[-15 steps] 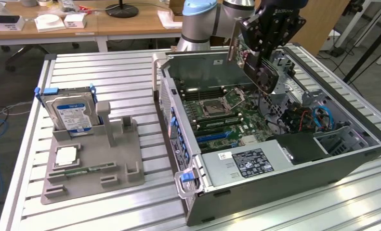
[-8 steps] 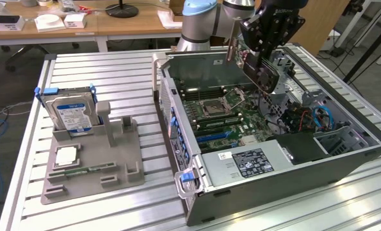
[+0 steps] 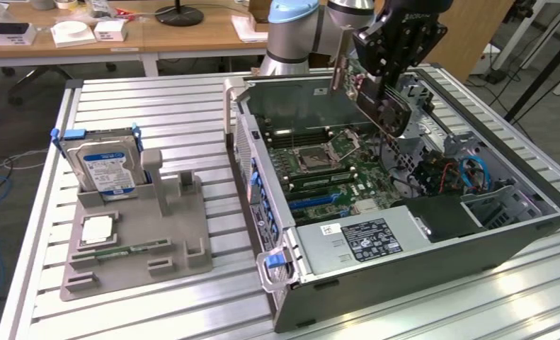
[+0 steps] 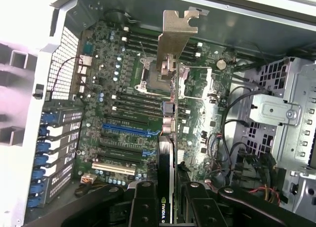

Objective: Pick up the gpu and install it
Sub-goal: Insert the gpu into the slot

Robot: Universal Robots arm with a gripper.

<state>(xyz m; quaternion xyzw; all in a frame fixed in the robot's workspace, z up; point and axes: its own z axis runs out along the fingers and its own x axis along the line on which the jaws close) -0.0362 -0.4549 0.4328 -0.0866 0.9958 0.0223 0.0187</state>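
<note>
Wooden office tables (image 3: 166, 32) with small boxes stand behind a slatted metal desk (image 3: 166, 95) on which the work is laid out. On the desk, well away from the jaws, a grey holder tray (image 3: 133, 241) carries an upright silver hard drive (image 3: 105, 166) with a blue-white label and, lying flat, a small green memory stick (image 3: 138, 248). An open computer case (image 3: 403, 198) lies on its side directly beneath the jaws, its motherboard (image 4: 123, 103) facing up.

Below the jaws sit the processor socket (image 3: 318, 157), rows of memory slots and the blue expansion slots (image 4: 126, 131). Beside them, a drive cage (image 4: 284, 113) and a tangle of cables (image 3: 454, 177) crowd one side of the case, and a power supply (image 3: 364, 237) fills the near end.

From the far end of the case the arm (image 3: 294, 32) reaches over it, with the gripper (image 4: 165, 207) pointing down into the opening. Its jaws are closed on the gpu (image 4: 168, 138), pinching the thin card edge-on from both faces. In the wrist view the card hangs down from the jaws, its silvery bracket (image 4: 175, 34) at the end farthest from them. In the exterior view the gpu is held tilted above the motherboard, clear of the slots and not seated.
</note>
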